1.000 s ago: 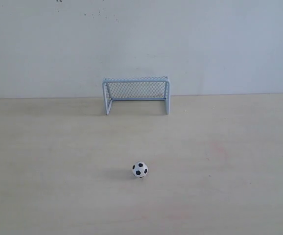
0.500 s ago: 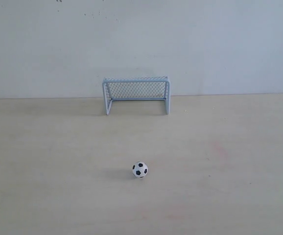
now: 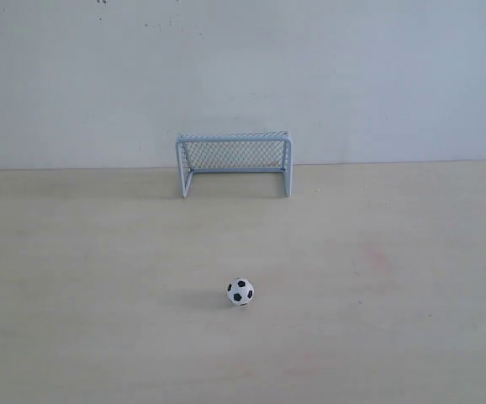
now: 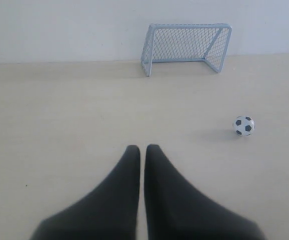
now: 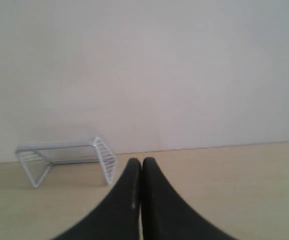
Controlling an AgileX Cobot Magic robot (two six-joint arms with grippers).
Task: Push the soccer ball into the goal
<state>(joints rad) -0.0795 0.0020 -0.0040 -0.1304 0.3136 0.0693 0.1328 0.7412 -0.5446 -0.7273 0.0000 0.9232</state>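
The soccer ball (image 3: 240,292) rests on the pale wooden table, straight out from the mouth of the goal (image 3: 235,163), which stands against the back wall. Neither gripper shows in the exterior view. In the left wrist view my left gripper (image 4: 142,148) is shut and empty, well short of the ball (image 4: 244,125), with the goal (image 4: 186,46) farther off. My right gripper (image 5: 141,161) is also shut with nothing in it; the goal (image 5: 67,160) lies beyond it and the ball is out of that view.
A plain white wall (image 3: 243,76) closes off the back of the table (image 3: 100,278). Nothing else stands on the surface in any view.
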